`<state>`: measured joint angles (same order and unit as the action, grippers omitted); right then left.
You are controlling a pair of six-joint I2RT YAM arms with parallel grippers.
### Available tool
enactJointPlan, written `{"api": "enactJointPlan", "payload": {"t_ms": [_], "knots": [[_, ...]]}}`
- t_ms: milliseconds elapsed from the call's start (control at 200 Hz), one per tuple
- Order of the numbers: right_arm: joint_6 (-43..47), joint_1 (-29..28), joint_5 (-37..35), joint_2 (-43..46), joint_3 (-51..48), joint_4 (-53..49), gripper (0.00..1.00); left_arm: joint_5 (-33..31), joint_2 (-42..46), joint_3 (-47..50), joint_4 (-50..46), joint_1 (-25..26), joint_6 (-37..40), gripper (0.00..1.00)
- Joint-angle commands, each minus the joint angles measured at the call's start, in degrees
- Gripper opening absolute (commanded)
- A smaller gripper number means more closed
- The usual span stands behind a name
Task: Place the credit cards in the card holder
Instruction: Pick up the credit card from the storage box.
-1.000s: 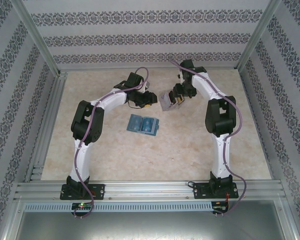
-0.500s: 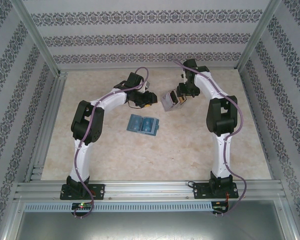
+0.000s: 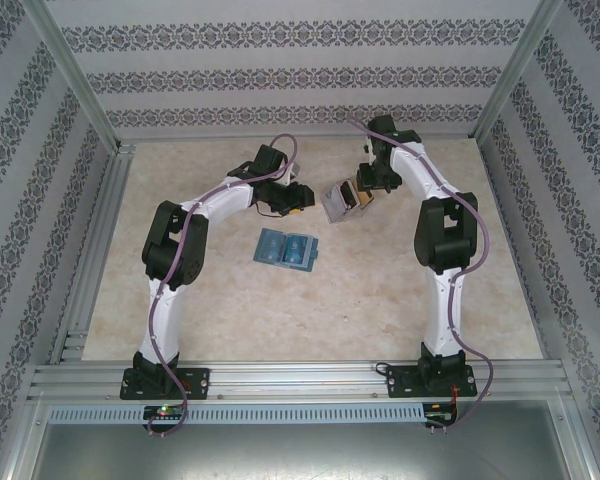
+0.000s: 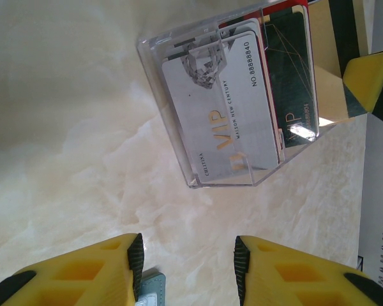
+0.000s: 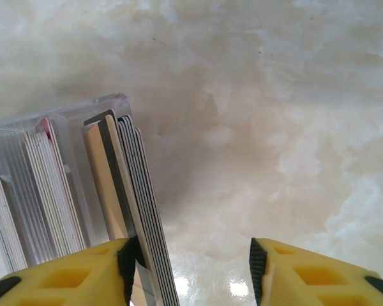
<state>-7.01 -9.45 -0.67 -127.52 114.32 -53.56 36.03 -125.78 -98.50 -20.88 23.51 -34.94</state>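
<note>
thin, stiff, slick plastic credit cards [image 5: 143,210] are standing in a clear stand [image 4: 159,57], edges between the parted fingers of the right gripper [image 5: 195,261]; pinching the flat faces looks safest. the left gripper [image 4: 188,264] is hovering parted, empty, near the flat teal card holder [image 3: 285,248].

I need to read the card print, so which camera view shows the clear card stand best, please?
The left wrist view: the clear card stand faces it close up, its cards legible. The right wrist view sees the cards edge-on; the top view shows the stand small.
</note>
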Motion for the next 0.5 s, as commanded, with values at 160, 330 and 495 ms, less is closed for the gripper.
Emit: {"api": "enactJointPlan", "payload": {"t_ms": [160, 330, 495], "knots": [[0.8, 0.7, 3.2, 2.5, -0.9, -0.5, 0.31, 1.0, 0.9, 0.1, -0.6, -0.5, -0.3, 0.44], [1.3, 0.6, 3.4, 3.2, -0.8, -0.7, 0.19, 1.0, 1.2, 0.7, -0.3, -0.5, -0.2, 0.44], [1.7, 0.6, 4.3, 5.2, -1.6, -0.4, 0.14, 1.0, 1.1, 1.0, 0.0, -0.5, -0.4, 0.44]]}}
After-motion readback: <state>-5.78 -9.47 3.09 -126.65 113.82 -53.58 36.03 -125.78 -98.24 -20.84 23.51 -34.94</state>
